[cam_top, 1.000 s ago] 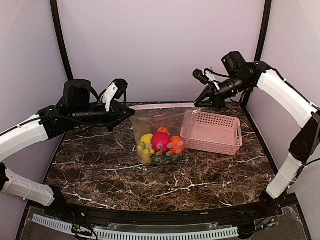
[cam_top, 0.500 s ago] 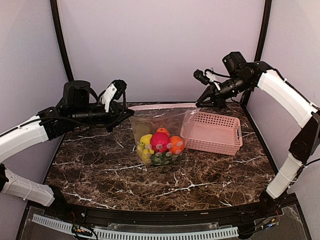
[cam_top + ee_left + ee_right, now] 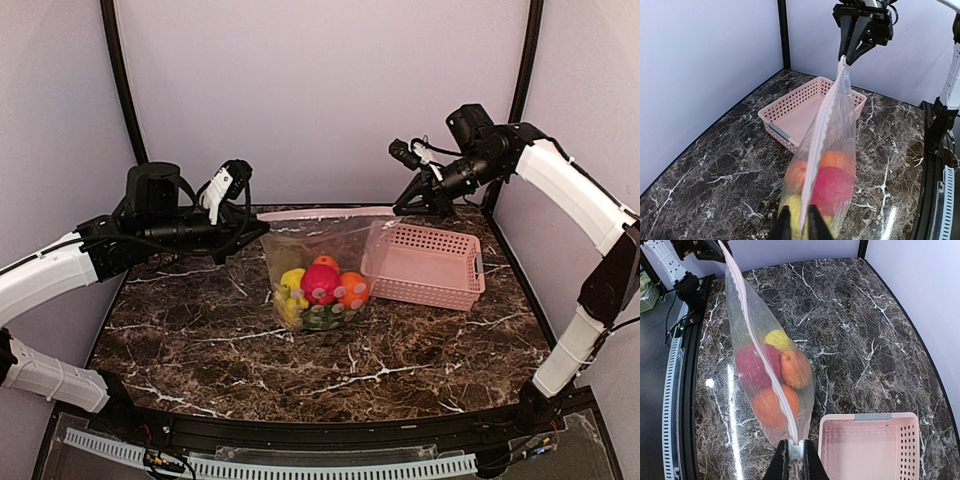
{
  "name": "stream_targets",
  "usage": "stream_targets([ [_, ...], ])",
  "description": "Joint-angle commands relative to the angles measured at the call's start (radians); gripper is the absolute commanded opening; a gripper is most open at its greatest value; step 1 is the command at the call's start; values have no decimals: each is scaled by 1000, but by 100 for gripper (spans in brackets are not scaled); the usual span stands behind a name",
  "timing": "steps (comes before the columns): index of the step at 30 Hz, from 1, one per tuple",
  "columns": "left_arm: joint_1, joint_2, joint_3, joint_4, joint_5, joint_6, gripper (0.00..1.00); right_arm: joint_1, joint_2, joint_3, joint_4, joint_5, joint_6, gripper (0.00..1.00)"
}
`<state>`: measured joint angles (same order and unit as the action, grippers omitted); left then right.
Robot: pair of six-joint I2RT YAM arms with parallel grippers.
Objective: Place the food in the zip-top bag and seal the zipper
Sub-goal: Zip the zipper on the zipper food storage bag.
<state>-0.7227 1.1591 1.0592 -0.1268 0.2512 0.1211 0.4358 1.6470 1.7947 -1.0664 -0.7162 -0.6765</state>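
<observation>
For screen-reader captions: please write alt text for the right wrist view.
The right gripper, at bottom, pinches one end of the zipper of the zip-top bag, stretched taut up to the left gripper. Toy food sits inside; a pink basket lies lower right on the marble table.

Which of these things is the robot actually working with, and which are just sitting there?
Part of the job: bag; zipper along its top; food inside it; left gripper and right gripper, each pinching one end of the zipper.

Just lying about: basket, beside the bag.
</observation>
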Motion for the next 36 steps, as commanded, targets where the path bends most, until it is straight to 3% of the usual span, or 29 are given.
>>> stream_targets([
  [1, 9, -3, -25, 35, 48, -32, 27, -8, -6, 9, -28, -35, -11, 2],
  [6, 9, 37, -35, 69, 110, -57, 33, 31, -35, -28, -28, -45, -39, 6],
  [8, 9, 47, -32, 78, 136, -62, 29, 51, -48, -44, -32, -41, -54, 8],
  [11, 7, 52, -30, 81, 183, -59, 14, 84, -72, -75, -54, -43, -87, 13],
  [15, -25, 30, -36, 15, 196, 10, 6, 123, -104, -117, -106, -68, -125, 51],
  [19, -81, -23, -79, -12, 183, 42, 3, 129, -144, -171, -110, -81, -126, 65],
  [28, -269, -84, -180, 35, -44, 142, 4, 132, -192, -292, -49, -53, -92, 66],
  [36, -330, -108, -237, 62, -150, 228, 4, 144, -246, -394, -68, -3, -116, 63],
])
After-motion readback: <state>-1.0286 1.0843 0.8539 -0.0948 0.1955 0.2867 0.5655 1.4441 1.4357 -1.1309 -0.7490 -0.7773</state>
